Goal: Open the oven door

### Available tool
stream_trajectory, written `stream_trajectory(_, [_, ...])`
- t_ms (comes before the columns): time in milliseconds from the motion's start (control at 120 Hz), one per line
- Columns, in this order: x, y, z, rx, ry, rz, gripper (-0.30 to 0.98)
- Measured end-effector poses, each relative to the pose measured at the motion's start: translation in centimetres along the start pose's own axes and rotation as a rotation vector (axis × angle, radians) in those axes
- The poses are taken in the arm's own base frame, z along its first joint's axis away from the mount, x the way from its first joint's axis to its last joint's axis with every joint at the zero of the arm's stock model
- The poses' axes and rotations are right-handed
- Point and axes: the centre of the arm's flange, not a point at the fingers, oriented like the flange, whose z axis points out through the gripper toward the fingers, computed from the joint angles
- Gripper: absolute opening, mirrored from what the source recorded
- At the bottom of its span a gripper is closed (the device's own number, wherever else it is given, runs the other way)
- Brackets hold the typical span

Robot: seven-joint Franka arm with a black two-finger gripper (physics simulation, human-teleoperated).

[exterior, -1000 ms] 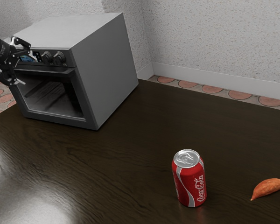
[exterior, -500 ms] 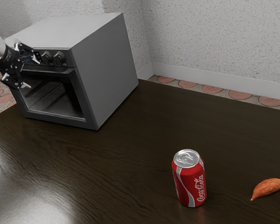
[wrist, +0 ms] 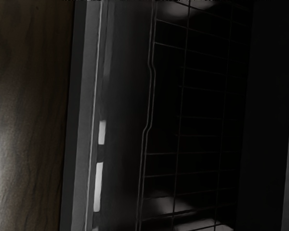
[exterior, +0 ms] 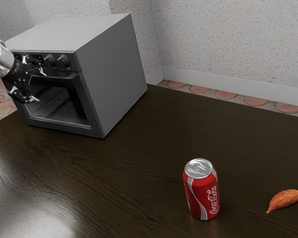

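Exterior view: the toaster oven (exterior: 111, 74) stands by the table's far edge (exterior: 228, 104), its door (exterior: 64, 127) shut and facing the arm's side. The black gripper (exterior: 39, 87) is in front of it, fingers spread wide apart, one higher near the control panel, the other lower in front of the glass. I see nothing gripped between them. Their one-above-the-other stance would suit the door handle (exterior: 67, 77), which runs across the top of the door; I cannot tell whether either finger touches it.

Through the wrist view, my hand looks in past the door glass at a wire rack (wrist: 150, 96), so it probably points nearly square at the front. The step in hand seems to be lining up on the handle; next would come closing on it, then pulling out and down. Set too low, the fingers could slide over the glass.

The upright Coca-Cola can (exterior: 201, 193) and the sweet potato (exterior: 287, 199) lying beyond it are well apart from the oven, likely out of the door's swing.
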Motion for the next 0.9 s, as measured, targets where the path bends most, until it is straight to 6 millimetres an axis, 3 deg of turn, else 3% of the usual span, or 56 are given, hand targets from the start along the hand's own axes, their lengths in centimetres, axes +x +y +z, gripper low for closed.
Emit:
stream_trajectory(117, [0.1, -0.5, 0.3, 0.007, -0.003, -0.012, 0.68])
stream_trajectory(233, [0.1, -3.7, -1.1, 0.019, -0.013, -0.049, 0.68])
stream_trajectory(350, [-0.2, -11.2, -4.1, 0.033, -0.027, -0.115, 0.68])
stream_trajectory(417, [-3.1, -15.3, -5.7, 0.036, -0.041, -0.095, 0.68])
stream_trajectory(492, [-4.7, -21.1, -9.7, -0.013, -0.021, -0.099, 0.68])
stream_trajectory(542, [-5.5, -23.4, -12.0, -0.054, 0.002, -0.095, 0.68])
stream_trajectory(583, [-6.5, -23.8, -12.8, -0.067, 0.011, -0.069, 0.68])
stream_trajectory(617, [-9.9, -21.7, -13.1, -0.074, -0.018, 0.023, 0.68])
stream_trajectory(642, [-13.8, -17.8, -14.8, -0.091, -0.02, 0.15, 0.68])
stream_trajectory(675, [-22.6, -10.2, -18.0, -0.098, -0.017, 0.397, 0.68])
stream_trajectory(708, [-30.3, -6.9, -19.2, -0.069, -0.047, 0.568, 0.68])
stream_trajectory(750, [-37.3, -6.5, -19.7, -0.013, -0.084, 0.736, 0.68])
stream_trajectory(792, [-41.1, -7.2, -19.6, 0.051, -0.109, 0.842, 0.68])
stream_trajectory(833, [-43.2, -8.2, -18.5, 0.121, -0.149, 0.893, 0.68])
stream_trajectory(900, [-44.6, -9.2, -17.2, 0.199, -0.19, 0.933, 0.68])
